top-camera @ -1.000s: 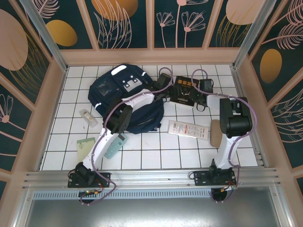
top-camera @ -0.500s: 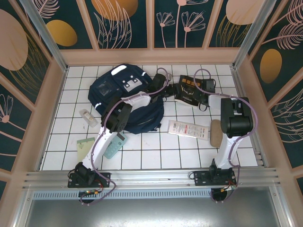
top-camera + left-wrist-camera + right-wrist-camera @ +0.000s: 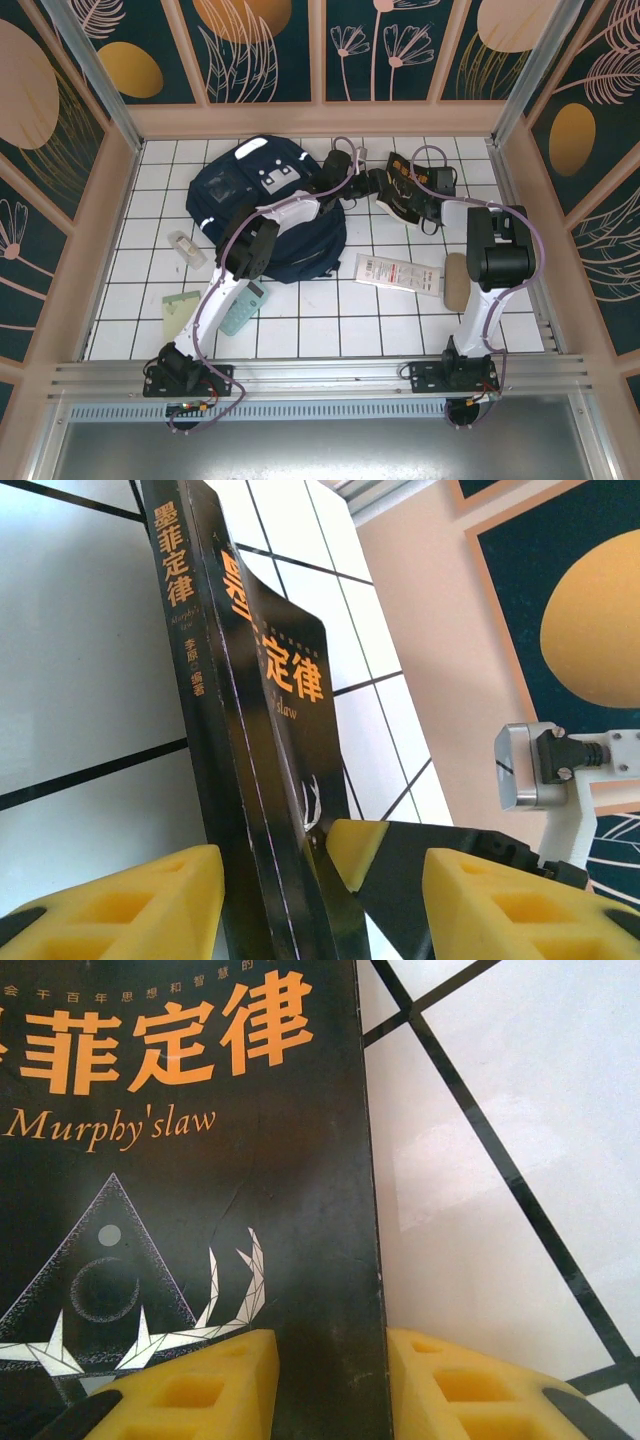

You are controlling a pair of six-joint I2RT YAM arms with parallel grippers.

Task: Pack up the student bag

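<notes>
Where the overhead camera looks down on the white-tiled worktop (image 3: pixel 330 320), the large navy-blue fabric student bag (image 3: pixel 225 190) lies flat on the far tiles left of centre, its grey-white patches toward the back wall. The left arm crosses above the bag's near right part. Just right of the bag, the left hand (image 3: pixel 348 180) and the right hand (image 3: pixel 428 195) meet from opposite sides at a black paperback book with orange lettering (image 3: pixel 400 185), which is tilted up on edge, clear of the bag. Nearer the arms lie a long white flat carton with red print (image 3: pixel 398 272) and a tan oblong object (image 3: pixel 455 282) beside it. A small clear box (image 3: pixel 187 248) and two pale green flat items (image 3: pixel 240 310) lie on the left. From the left wrist camera, the book stands upright between the left hand's yellow foam fingers (image 3: pixel 120 900). Its spine is hard against one pad, while the other pad stands well off the cover, so this hand is parted around the book without clamping it. Another yellow-padded black finger lies against the cover in that gap. From the right wrist camera, the right hand's two yellow fingers (image 3: pixel 190 1390) are part open at the book's side edge, one over the cover and the other just beyond the edge, with the cover's orange title and white triangle drawing above and bare tiles to the side.
</notes>
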